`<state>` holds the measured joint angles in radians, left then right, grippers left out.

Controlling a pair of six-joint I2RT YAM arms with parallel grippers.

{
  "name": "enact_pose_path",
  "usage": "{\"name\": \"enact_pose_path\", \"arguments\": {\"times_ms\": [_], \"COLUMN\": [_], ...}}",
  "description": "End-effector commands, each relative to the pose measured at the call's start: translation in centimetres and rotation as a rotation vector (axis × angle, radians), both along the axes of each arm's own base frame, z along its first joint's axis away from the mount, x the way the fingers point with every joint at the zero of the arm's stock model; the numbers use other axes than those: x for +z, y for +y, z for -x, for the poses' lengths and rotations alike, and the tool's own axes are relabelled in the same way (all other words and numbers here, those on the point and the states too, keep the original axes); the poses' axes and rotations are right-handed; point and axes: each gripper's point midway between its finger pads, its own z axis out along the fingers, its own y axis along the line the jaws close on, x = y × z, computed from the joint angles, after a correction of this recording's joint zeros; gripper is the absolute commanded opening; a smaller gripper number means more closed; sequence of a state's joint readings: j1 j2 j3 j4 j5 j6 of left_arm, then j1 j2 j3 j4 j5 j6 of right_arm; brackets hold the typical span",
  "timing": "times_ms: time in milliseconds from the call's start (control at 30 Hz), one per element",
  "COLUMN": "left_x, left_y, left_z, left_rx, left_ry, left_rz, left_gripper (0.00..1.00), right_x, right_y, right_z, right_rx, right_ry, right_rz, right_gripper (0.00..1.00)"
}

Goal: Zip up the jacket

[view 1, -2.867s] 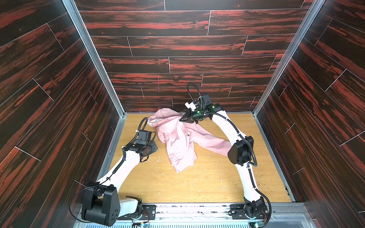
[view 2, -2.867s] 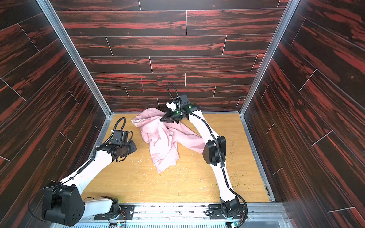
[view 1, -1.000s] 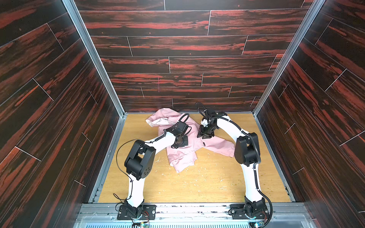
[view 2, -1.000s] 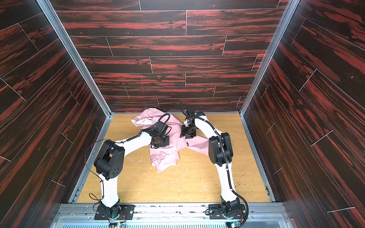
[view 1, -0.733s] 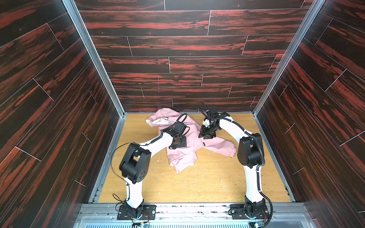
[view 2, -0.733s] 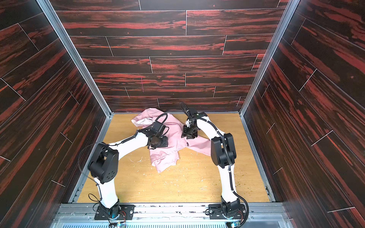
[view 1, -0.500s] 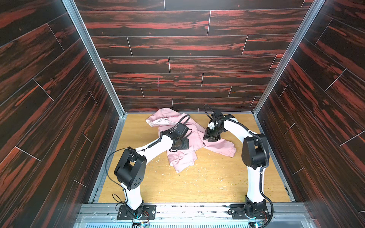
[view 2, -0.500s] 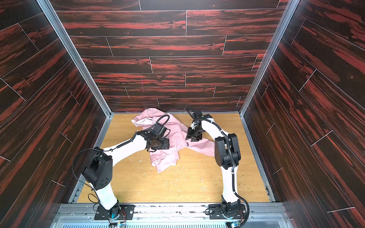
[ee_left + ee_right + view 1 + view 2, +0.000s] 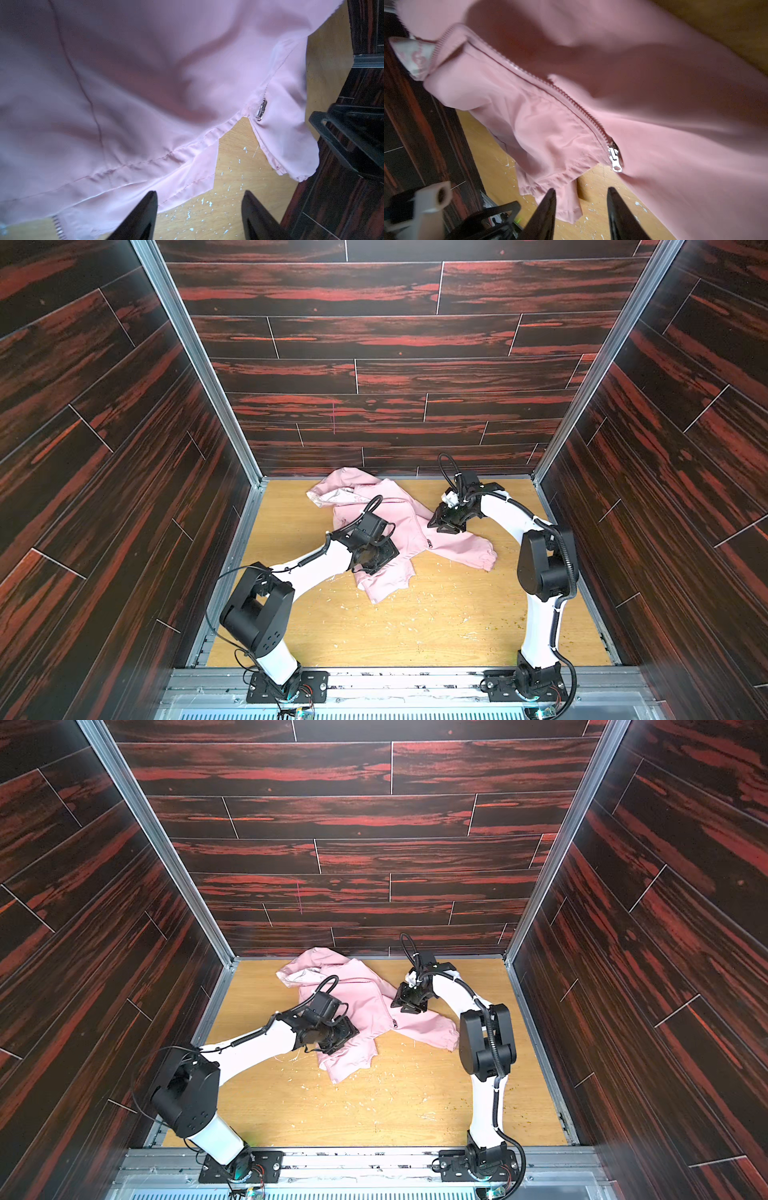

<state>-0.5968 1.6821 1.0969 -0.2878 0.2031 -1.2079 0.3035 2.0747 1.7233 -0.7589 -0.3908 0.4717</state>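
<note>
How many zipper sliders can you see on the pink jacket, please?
1: the silver zipper slider sits low on the front of the jacket, close to the hem. Another could be hidden in the folds.

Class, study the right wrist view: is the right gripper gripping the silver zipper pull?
No, the right gripper is open, its tips short of the zipper pull, which lies untouched on the jacket.

Light wooden tabletop (image 9: 457, 626) with crumpled pink jacket (image 9: 409, 522) and scattered white flecks (image 9: 202, 201).
</note>
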Motion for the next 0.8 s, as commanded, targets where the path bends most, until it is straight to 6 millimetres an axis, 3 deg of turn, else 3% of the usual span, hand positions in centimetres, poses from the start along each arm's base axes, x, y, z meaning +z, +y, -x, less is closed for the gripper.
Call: {"name": "enact_pose_path", "arguments": {"times_ms": [0, 400, 767], "left_x": [1.7, 2.0, 2.6], "left_y": [-1.9, -0.6, -0.2], "left_z": [-1.5, -0.1, 0.0], "left_rx": [0.086, 0.071, 0.051], "left_ry": [-0.004, 0.011, 0.015], "left_rz": [0.149, 0.098, 0.071], "left_gripper": [0.67, 0.67, 0.67], "right_x": [-0.7, -3.6, -6.4], "right_y": [1.4, 2.4, 3.4], "right_z": [-1.7, -4.3, -4.4], "right_rx": [0.068, 0.154, 0.187], "right_ry": [-0.048, -0.106, -0.062], "right_rz": [-0.040, -0.027, -0.040], "right_gripper": [0.43, 0.47, 0.48]}}
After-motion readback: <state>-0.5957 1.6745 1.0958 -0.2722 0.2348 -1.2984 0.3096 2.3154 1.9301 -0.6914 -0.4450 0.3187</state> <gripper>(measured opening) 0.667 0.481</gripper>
